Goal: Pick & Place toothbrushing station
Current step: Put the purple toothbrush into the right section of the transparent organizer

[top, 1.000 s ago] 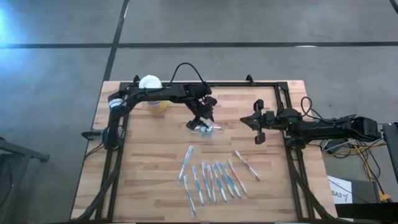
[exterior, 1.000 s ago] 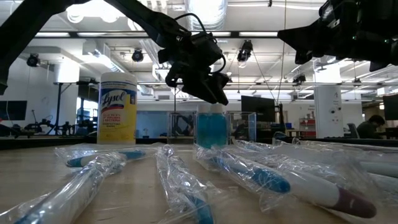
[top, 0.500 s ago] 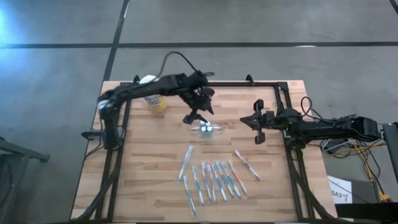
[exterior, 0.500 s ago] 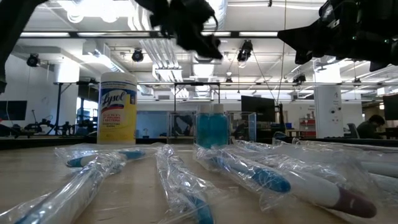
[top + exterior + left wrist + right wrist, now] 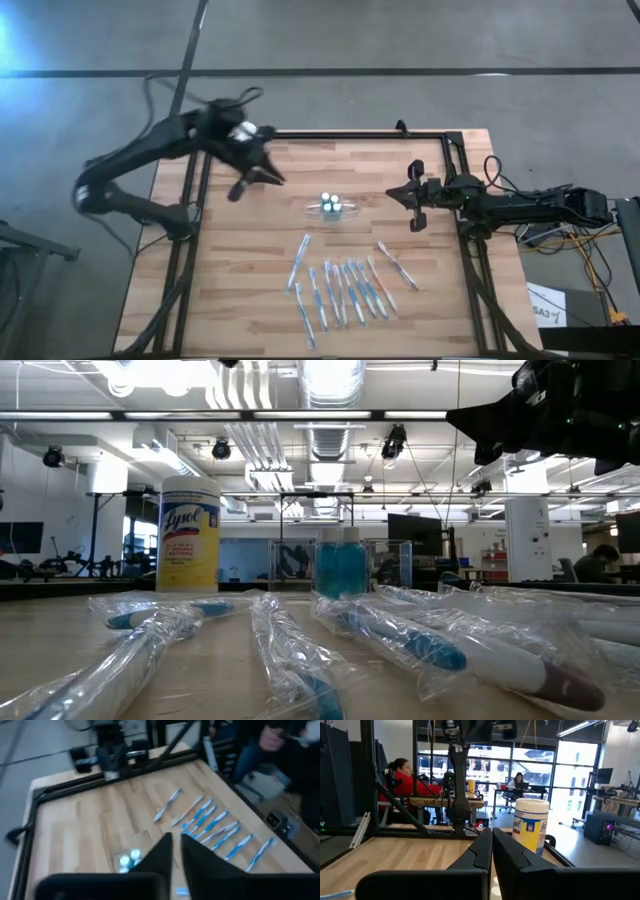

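The toothbrushing station is spread over the bench (image 5: 220, 280). Its clear holder (image 5: 333, 207) stands upright at about the middle, with white-capped pieces inside, and something blue is seen in it from the low view. The wrapped toothbrushes (image 5: 345, 290) lie in a loose row between the holder and the bench edge opposite the canister's edge. None is seen in the holder. The yellow canister (image 5: 190, 532) stands near the far left corner.

The left end effector (image 5: 255, 180) hangs above the left part of the bench, near the canister and well apart from the holder. Its fingers are narrow, almost together, and nothing is held between them. The right end effector (image 5: 415, 200) waits off the holder's right side, pressed shut and empty.

The step in hand is judged to be the left arm's withdrawal from the holder. If a brush is fetched later, the fingers should be spread wide before descent, and an outer brush of the row chosen so that neighbours are not dragged. The shaft should be crossed squarely and gripped firmly, since the wrappers look slippery. The holder looks light, so the brush should be lowered in without its wall being pushed.
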`<control>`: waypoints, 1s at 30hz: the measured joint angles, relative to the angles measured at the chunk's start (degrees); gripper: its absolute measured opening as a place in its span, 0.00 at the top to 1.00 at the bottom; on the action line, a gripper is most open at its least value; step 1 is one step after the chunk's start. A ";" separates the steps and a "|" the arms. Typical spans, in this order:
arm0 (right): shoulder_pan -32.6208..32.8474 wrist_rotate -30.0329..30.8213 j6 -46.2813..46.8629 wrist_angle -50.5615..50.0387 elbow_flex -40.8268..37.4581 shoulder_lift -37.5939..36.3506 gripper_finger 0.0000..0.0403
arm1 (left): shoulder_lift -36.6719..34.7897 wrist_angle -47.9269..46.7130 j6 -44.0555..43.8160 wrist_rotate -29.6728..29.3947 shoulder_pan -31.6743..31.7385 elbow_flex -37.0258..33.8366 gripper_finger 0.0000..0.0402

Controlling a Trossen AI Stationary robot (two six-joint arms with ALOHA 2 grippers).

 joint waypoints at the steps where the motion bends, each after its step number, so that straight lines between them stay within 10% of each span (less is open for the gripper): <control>1: 0.00 0.00 0.01 0.00 0.00 0.00 0.98 | -3.07 1.75 -2.28 -1.23 -0.05 -3.30 0.97; 15: 0.00 0.04 1.62 0.00 0.00 0.00 0.98 | -39.72 28.35 -19.71 -16.69 -4.49 -46.72 0.99; 30: 0.00 0.04 3.01 -0.07 0.00 0.00 0.98 | -58.33 45.79 -25.79 -25.84 -4.48 -66.56 1.00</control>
